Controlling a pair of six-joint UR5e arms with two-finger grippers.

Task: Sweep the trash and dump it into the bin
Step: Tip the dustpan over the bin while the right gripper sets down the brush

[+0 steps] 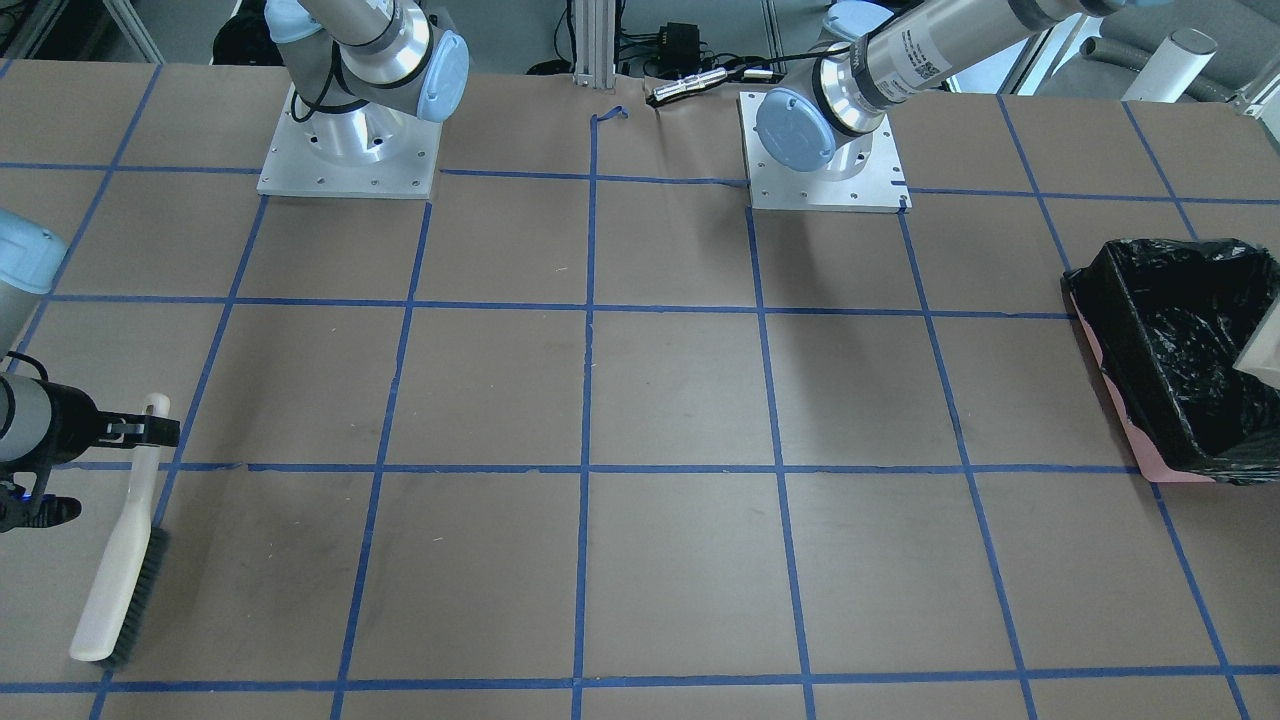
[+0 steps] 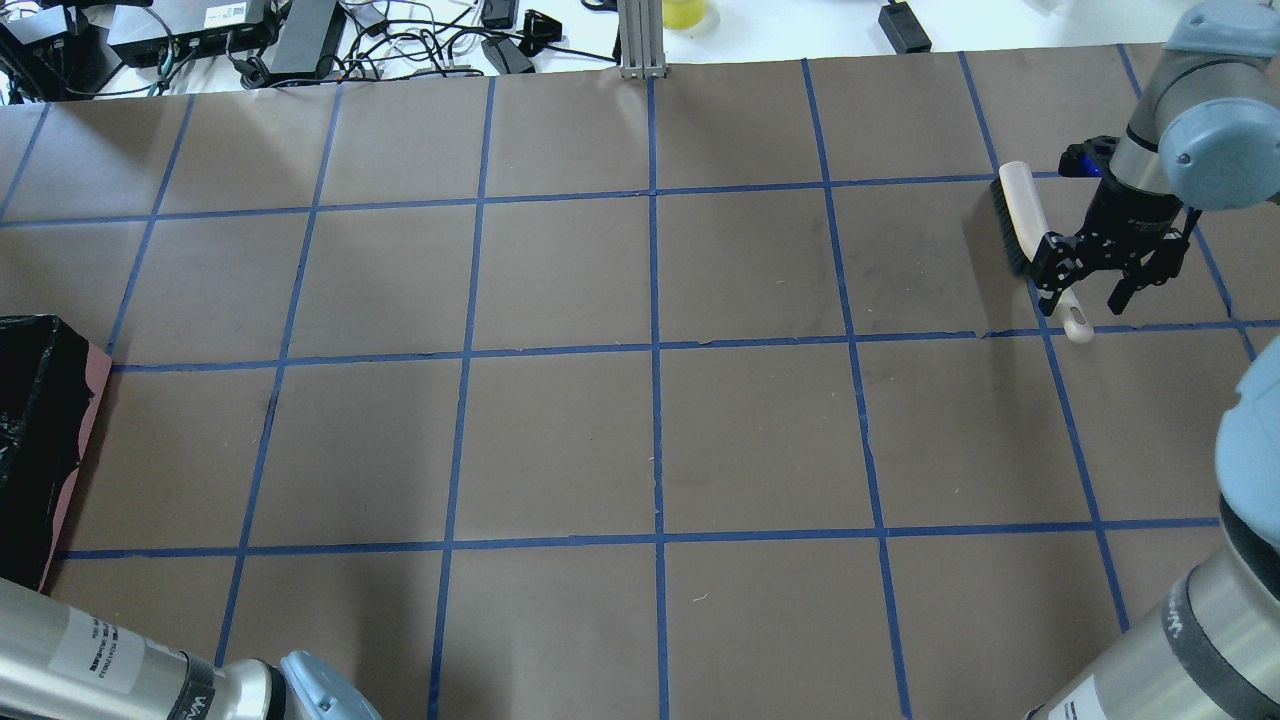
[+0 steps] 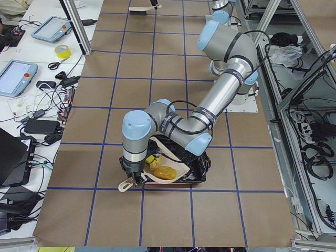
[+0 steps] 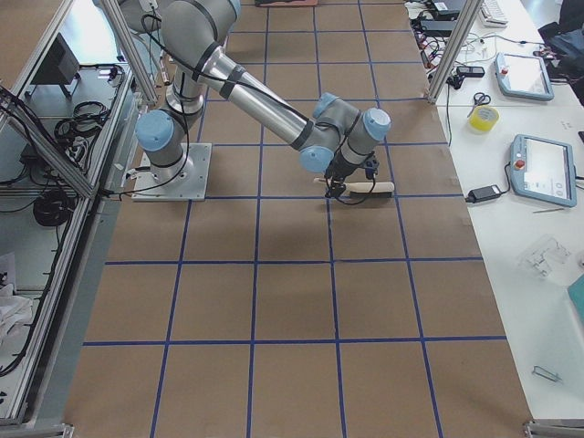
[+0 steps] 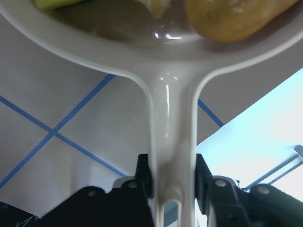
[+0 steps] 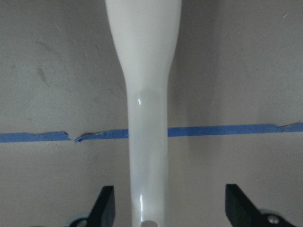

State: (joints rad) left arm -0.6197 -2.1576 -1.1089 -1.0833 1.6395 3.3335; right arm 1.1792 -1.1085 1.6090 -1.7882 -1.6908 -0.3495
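Left pincer (image 5: pixel 173 178) clamps dustpan (image 5: pixel 170 94), trash (image 5: pixel 232 19) beyond

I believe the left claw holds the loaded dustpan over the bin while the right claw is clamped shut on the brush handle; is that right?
Not quite: the right claw is open, its jaws standing clear of the brush handle, as the right wrist-mounted view shows. The left claw does hold the loaded dustpan over the bin.

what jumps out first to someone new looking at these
The left gripper holds a beige dustpan over the black-lined bin, with a golden-brown lump lying in the pan. On the robot's far right, the brush lies flat, and the right gripper has its fingers open either side of its handle.
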